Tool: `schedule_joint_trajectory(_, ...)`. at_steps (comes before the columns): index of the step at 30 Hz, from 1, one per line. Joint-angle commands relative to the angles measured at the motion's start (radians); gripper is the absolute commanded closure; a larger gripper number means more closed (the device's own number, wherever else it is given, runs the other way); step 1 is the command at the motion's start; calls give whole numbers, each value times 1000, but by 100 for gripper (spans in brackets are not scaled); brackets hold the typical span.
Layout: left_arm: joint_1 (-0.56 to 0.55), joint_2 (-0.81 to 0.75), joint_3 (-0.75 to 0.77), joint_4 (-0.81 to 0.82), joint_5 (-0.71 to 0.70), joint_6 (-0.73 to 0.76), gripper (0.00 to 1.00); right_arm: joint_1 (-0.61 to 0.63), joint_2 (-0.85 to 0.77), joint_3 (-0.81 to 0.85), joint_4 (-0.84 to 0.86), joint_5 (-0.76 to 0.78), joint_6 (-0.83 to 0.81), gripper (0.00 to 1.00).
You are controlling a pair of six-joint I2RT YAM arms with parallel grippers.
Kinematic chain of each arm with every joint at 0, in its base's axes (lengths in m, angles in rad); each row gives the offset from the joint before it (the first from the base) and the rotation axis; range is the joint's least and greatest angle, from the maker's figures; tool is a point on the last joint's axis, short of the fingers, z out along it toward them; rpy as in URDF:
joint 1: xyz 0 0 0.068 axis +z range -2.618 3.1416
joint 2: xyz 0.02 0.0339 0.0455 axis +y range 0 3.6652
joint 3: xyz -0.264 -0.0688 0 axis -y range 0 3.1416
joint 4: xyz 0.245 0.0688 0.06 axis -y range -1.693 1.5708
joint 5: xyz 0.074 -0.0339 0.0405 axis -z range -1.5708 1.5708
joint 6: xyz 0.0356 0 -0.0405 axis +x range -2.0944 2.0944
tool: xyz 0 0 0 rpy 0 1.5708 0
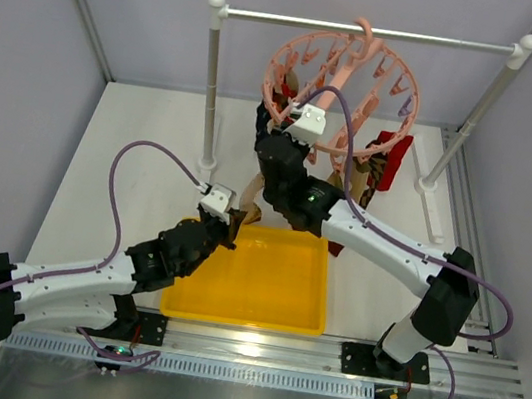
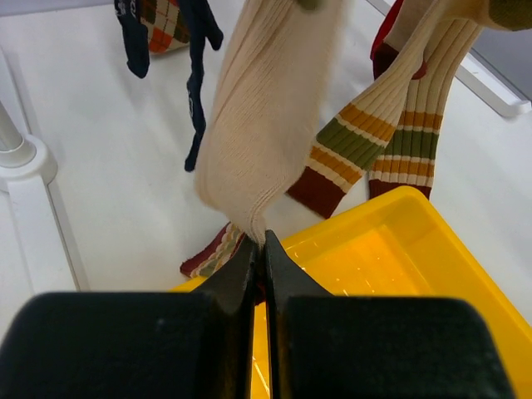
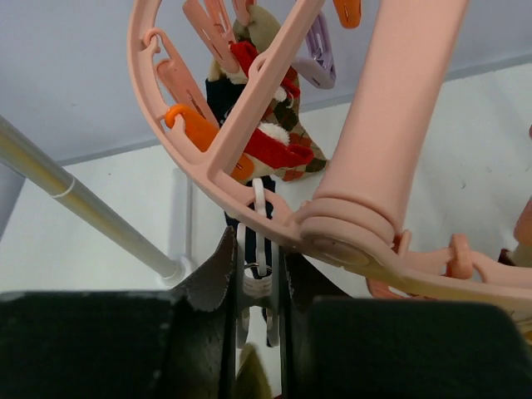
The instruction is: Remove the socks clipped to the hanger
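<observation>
Two grips, one sock (image 2: 258, 125): my right gripper (image 3: 256, 259) squeezes the clip (image 3: 254, 287) under the hanger (image 3: 391, 125) to release it, while my left gripper (image 2: 259, 249) pinches its hanging end above the tray (image 2: 399, 249).

A round salmon-pink plastic ring hanger (image 1: 348, 66) hung from a metal rail (image 1: 423, 37) at the white table (image 1: 145, 130)'s back, fabric socks (image 1: 385, 163) dangling beneath it, a yellow plastic tray (image 1: 273, 282) just in front.

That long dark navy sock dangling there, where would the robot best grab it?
Probably its loose lower end, approached from below and the near side: the navy sock hangs limp and narrow from above, with open space around its tip.
</observation>
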State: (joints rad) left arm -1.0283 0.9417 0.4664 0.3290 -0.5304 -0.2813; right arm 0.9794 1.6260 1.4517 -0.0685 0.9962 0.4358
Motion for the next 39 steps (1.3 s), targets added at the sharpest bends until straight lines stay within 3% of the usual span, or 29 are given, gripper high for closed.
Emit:
schedule_joint_trajectory(1, -10, 5, -6, 41, -14, -1, 100, -8, -9, 49, 62, 51, -8, 96)
schedule_joint_trajectory(7, -10, 9, -6, 35, -25, 1, 100, -7, -31, 12, 124, 35, -35, 96)
schedule_joint_trajectory(8, -10, 8, -6, 33, -26, -1, 100, -5, -40, 7, 128, 26, -46, 91)
schedule_joint_trajectory(9, -10, 6, -8, 33, -29, 1, 100, -5, -43, 6, 130, 7, -51, 82)
schedule_joint_trajectory(10, -10, 3, -11, 33, -31, 1, 100, -5, -44, 3, 125, -5, -57, 66)
schedule_joint_trajectory(11, -10, -6, -12, 33, -37, 1, 100, -5, -48, 1, 124, -19, -63, 38)
schedule_joint_trajectory(14, -10, -29, -20, 27, -58, 10, 100, -5, -55, -19, 125, -74, -77, 12)
schedule_joint_trajectory(23, -10, -135, 0, -143, -73, -1, 100, 1, -129, -184, 161, -157, -112, 4)
schedule_joint_trajectory(27, -10, -222, 60, -297, 58, -28, 100, 4, -222, -278, 162, -174, -114, 3)
schedule_joint_trajectory(31, -10, -313, 101, -393, 277, -84, 100, 4, -317, -397, 168, -153, -103, 3)
schedule_joint_trajectory(39, -10, -189, 219, -567, 616, -117, 100, -8, -474, -514, 49, -45, -36, 0)
